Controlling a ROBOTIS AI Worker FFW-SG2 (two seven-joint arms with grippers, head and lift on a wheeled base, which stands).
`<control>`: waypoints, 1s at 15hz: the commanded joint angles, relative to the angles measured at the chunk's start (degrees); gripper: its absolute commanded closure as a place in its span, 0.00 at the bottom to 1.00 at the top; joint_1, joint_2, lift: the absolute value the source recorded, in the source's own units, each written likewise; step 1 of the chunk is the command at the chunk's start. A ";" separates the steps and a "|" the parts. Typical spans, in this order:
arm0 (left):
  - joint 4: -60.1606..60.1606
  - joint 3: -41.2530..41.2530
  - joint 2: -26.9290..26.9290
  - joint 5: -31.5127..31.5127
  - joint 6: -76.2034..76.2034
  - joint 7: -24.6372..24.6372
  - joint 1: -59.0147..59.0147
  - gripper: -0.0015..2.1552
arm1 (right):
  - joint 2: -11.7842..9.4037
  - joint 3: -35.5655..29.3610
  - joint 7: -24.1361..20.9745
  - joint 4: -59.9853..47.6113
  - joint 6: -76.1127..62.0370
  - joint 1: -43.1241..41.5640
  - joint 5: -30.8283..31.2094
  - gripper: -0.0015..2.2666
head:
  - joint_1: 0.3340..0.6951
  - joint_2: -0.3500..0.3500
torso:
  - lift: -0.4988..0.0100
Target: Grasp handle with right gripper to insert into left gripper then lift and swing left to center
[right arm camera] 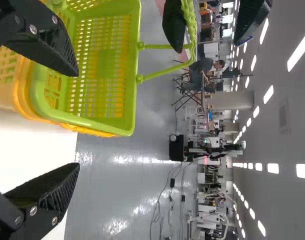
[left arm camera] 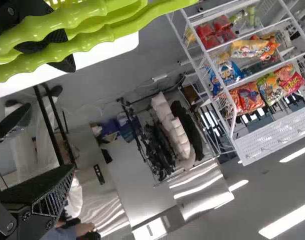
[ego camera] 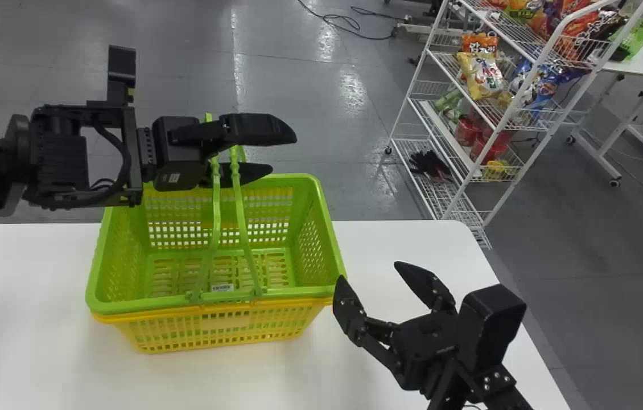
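Head view: left end effector (ego camera: pixel 283 152) over the far side of the green basket (ego camera: pixel 128 307), fingers spread, raised handles (ego camera: pixel 240 210) passing between them, not clamped. Right end effector (ego camera: pixel 371 273) open too, nothing between its fingers; the basket is just beside it, one fingertip overlapping the rim corner. Can't tell if that one touches.

Green basket sits nested in a yellow basket (ego camera: pixel 219 330) on the white bench (ego camera: pixel 31 313), below the left end effector. Left wrist view adds the handles close up, side by side across one finger of the left end effector, nearer that finger than the other; contact can't be told. Right wrist view adds the handle legs meeting the basket rim, a twisted grip next to the nearer finger of the left end effector, and cables (right arm camera: pixel 157 210) on the floor past the bench.

Labels: white sticker (ego camera: pixel 222 288) with dark print inside the green basket, below the left end effector; small pale label (ego camera: pixel 174 177) on the left end effector's body. Print-covered snack bags (left arm camera: pixel 247 97) on a white rack (left arm camera: pixel 277 135), well apart from both, beyond the right end effector in head view.

Pose: left arm comes in roughly level, end effector aimed across the basket; right arm angled, end effector aimed at the basket's near corner.
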 commanded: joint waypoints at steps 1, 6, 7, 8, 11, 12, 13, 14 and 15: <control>2.80 -0.05 0.13 2.89 0.74 -0.01 -1.03 0.07 | 0.00 -0.33 0.00 0.95 -3.13 1.20 -0.77 0.02 | 1.00 0.13 | 0.80; 3.06 0.12 0.48 7.28 3.38 2.45 -2.08 0.07 | 0.26 -0.42 0.09 2.36 -8.05 2.96 -0.86 0.02 | 1.00 0.12 | 0.80; 3.06 0.21 0.48 8.34 4.08 3.42 -2.52 0.07 | 0.26 -0.59 0.09 2.71 -8.40 3.13 -0.86 0.02 | 1.00 0.12 | 0.80; 3.06 0.04 0.48 9.66 4.96 4.12 -3.31 0.07 | 0.26 -0.59 0.09 3.06 -9.28 3.48 -0.94 0.02 | 1.00 0.11 | 0.80; 7.90 -0.32 0.48 13.70 7.77 5.00 -6.83 0.07 | 0.44 -0.59 0.35 4.64 -11.39 3.84 -1.03 0.02 | 1.00 0.10 | 0.80; 9.83 -0.49 0.57 14.58 8.65 5.18 -8.14 0.07 | 0.44 -0.59 0.44 5.08 -11.92 3.92 -1.03 0.02 | 1.00 0.10 | 0.80; 11.06 -0.49 0.75 15.19 9.35 5.70 -9.29 0.07 | 0.44 -0.59 0.44 5.43 -12.27 3.92 -1.03 0.02 | 1.00 0.10 | 0.80; 12.38 -0.49 0.92 16.16 9.53 6.14 -10.34 0.07 | 0.44 -0.59 0.44 5.78 -12.62 4.01 -1.12 0.02 | 1.00 0.10 | 0.80; 13.61 -0.49 1.10 17.13 9.88 6.32 -11.40 0.07 | 0.44 -0.59 0.44 6.05 -12.62 3.92 -1.12 0.02 | 1.00 0.10 | 0.80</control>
